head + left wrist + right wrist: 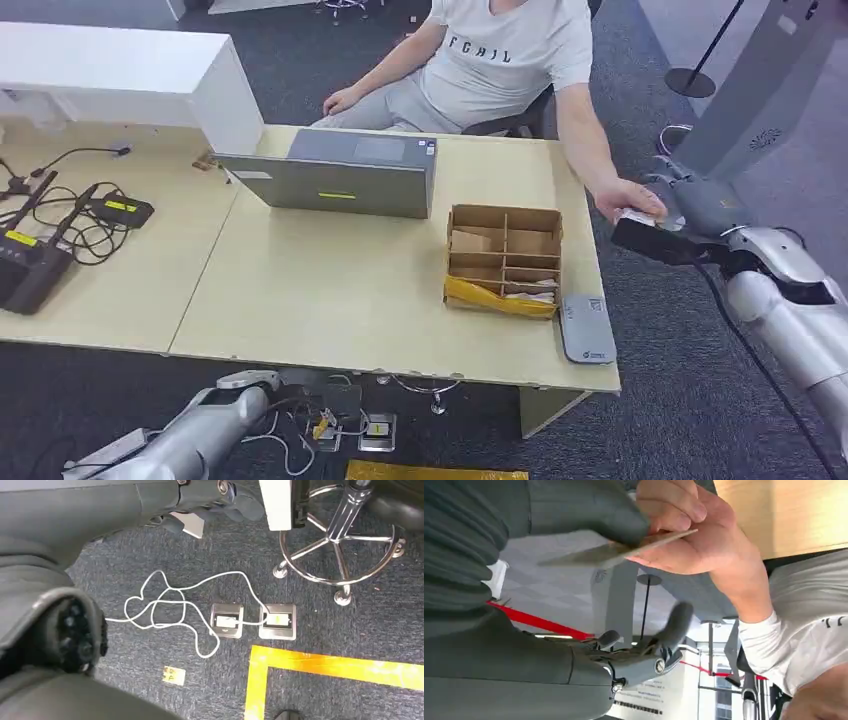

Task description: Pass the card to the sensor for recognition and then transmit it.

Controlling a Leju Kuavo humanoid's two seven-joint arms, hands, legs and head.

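Right hand (690,215) extended, fingers (589,515) pinching; left arm (190,430) hanging.

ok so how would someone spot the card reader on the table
Start at the light wooden table and go to its near right corner. Beside the divided cardboard box lies the card reader, a flat grey slab, the one thing there that is not cardboard.
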